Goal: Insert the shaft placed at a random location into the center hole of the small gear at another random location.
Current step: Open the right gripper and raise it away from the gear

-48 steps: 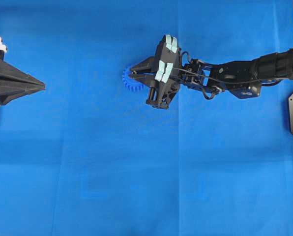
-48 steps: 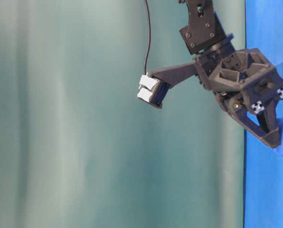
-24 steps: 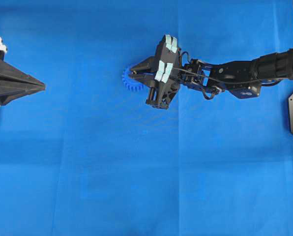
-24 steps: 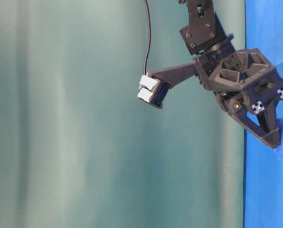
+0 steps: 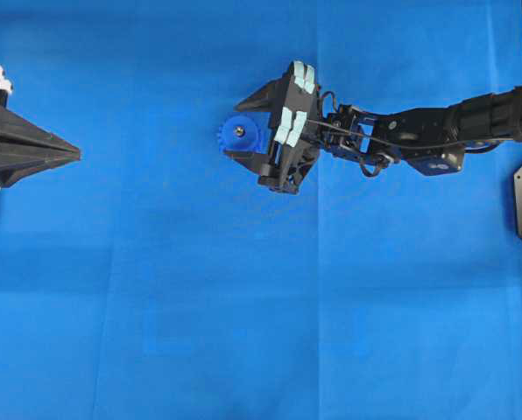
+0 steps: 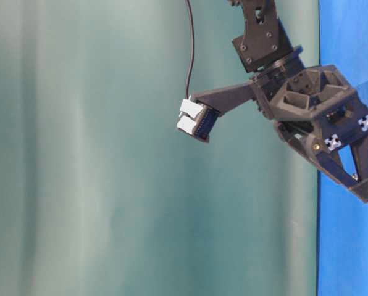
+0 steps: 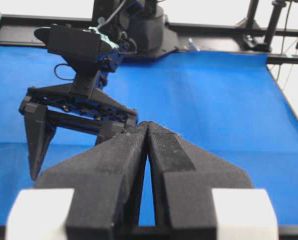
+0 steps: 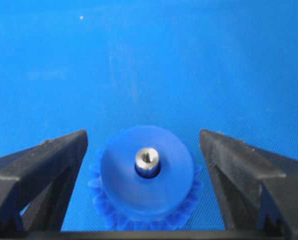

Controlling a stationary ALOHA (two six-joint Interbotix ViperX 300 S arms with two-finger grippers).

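Blue plastic, toothed all round, the small gear lies flat on the blue worktop directly between the fingers of the right gripper, which stand wide apart. Neither finger touches the gear: in the right wrist view a strip of bare worktop shows on each side, between the teeth and each finger's inner face. The shaft, a silvery metal pin seen end-on, stands upright in the center hole of the gear's hub, midway between the two fingers and held by neither. In the overhead view it appears as a small shiny dot on the blue disc, with one finger tip just above the gear in that picture and the other just below it.

From the table-level view the right gripper points down at the worktop, its dark fingers spread; the gear itself cannot be made out there.

The left gripper sits well apart from the gear, at the left edge of the overhead view, pointing towards it. Its fingers are pressed together with nothing between them. Only open blue worktop lies between their tips and the gear; from the left wrist view the right gripper stands ahead of them.
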